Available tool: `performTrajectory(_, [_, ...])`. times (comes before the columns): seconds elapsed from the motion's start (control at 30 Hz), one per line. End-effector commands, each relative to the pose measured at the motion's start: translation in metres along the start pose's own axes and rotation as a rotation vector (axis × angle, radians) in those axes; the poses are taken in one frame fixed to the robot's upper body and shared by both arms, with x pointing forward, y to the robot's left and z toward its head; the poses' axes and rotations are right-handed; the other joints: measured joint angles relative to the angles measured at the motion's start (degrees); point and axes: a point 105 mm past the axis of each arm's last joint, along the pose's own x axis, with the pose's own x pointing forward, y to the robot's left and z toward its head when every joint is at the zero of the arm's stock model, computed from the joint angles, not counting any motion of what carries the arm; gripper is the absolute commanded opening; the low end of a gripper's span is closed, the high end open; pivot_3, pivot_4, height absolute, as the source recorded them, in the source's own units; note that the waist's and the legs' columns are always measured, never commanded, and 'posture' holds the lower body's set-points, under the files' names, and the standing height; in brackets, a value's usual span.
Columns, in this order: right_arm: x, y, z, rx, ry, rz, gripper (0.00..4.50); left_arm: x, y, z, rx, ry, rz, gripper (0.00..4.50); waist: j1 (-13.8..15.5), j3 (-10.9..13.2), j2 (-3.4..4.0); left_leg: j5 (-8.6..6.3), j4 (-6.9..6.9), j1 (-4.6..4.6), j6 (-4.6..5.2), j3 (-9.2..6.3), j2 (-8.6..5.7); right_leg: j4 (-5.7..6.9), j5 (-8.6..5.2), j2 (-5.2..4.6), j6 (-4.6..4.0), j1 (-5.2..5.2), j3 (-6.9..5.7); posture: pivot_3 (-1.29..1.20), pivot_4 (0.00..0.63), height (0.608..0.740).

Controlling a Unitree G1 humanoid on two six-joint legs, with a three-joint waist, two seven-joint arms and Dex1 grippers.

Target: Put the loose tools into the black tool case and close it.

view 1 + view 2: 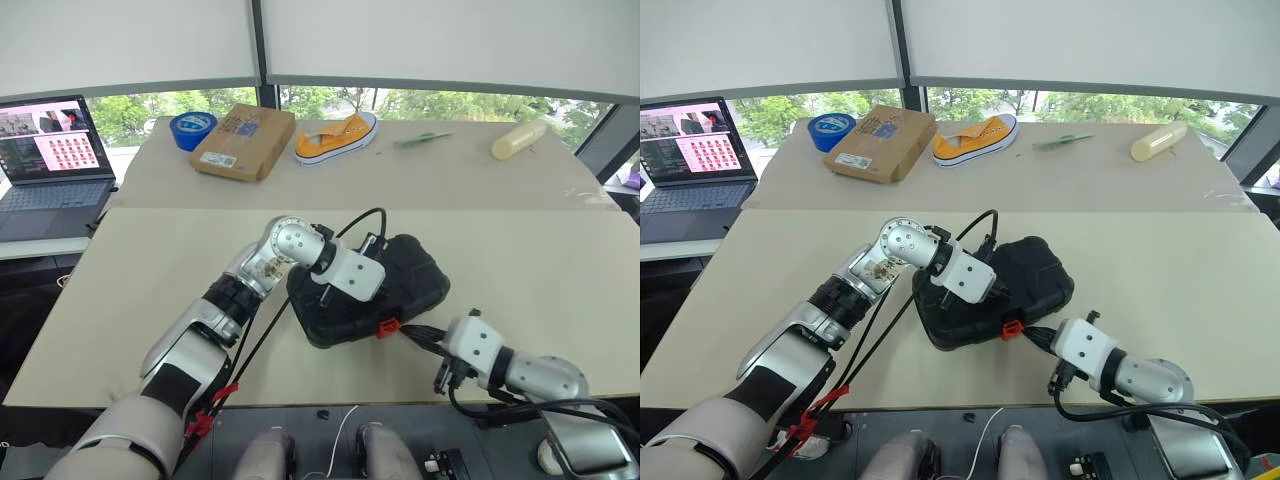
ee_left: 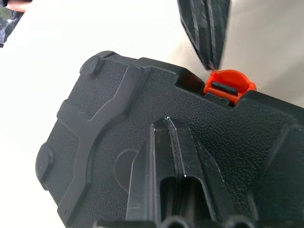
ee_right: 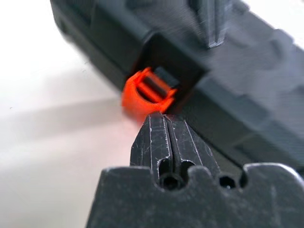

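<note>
Black tool case (image 1: 370, 290): lid down, lying on the beige table (image 1: 520, 260) between the two grippers; left gripper (image 2: 166, 128), fingers pressed together and holding nothing, resting on the lid; orange latch (image 3: 145, 95) on the case's near edge, just beyond the tip of the right gripper (image 3: 164, 121), likewise closed and empty, tip at or almost touching the latch.
</note>
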Motion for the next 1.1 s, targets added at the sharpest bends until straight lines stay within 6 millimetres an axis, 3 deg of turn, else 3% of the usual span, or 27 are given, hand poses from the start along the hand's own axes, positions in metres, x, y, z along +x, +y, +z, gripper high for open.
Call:
performTrajectory(0.03, [0.000, 0.010, -0.001, 0.009, 0.015, 0.046, 0.00, 0.009, -0.030, -0.027, -0.079, 0.095, -0.122, 0.03, 0.0, 0.0, 0.01, 0.00, 0.00, 0.00, 0.00, 0.00, 0.00, -0.01, 0.00, 0.00, 0.00, 0.00, 0.00, 0.00, 0.150, 0.735])
performTrajectory(0.23, [0.005, 0.017, -0.020, 0.039, 0.066, 0.055, 0.00, 0.009, -0.026, -0.024, -0.072, 0.089, -0.116, 0.03, 0.0, 0.0, 0.00, 0.00, 0.01, 0.00, 0.00, 0.00, -0.01, -0.09, 0.00, 0.00, 0.00, 0.05, 0.00, 0.00, 0.150, 0.735])
performTrajectory(0.4, [0.026, 0.015, -0.027, 0.051, 0.067, 0.034, 0.00, 0.008, -0.028, -0.024, -0.069, 0.090, -0.129, 0.03, -0.1, -0.1, -0.11, 0.00, 0.00, 0.01, 0.00, -0.01, 0.01, -0.14, 0.01, 0.00, -0.01, 0.07, -0.02, 0.00, 0.150, 0.735])
performTrajectory(0.6, [0.051, 0.001, -0.007, 0.038, -0.031, -0.027, 0.00, 0.002, -0.016, -0.029, -0.076, 0.117, -0.075, 0.03, -0.8, -0.4, -0.50, 0.00, -0.08, 0.09, 0.00, -0.03, 0.13, -0.14, 0.04, 0.13, -0.09, 0.08, -0.04, 0.00, 0.150, 0.735])
performTrajectory(0.83, [0.044, -0.026, 0.007, -0.005, -0.091, -0.127, 0.00, -0.004, -0.006, -0.038, -0.081, 0.155, -0.028, 0.03, -1.2, -0.3, -0.46, 0.02, -0.08, -0.04, -0.04, -0.05, 0.12, -0.12, 0.07, 0.15, -0.14, -0.11, -0.01, 0.00, 0.150, 0.735])
performTrajectory(1.1, [0.032, -0.035, 0.017, -0.003, -0.122, -0.170, 0.00, 0.005, -0.028, -0.047, -0.083, 0.166, -0.079, 0.03, -1.1, -0.4, -0.37, 0.02, -0.09, -0.20, -0.04, 0.02, 0.06, 0.09, 0.07, 0.09, -0.15, -0.42, 0.07, 0.00, 0.150, 0.735])
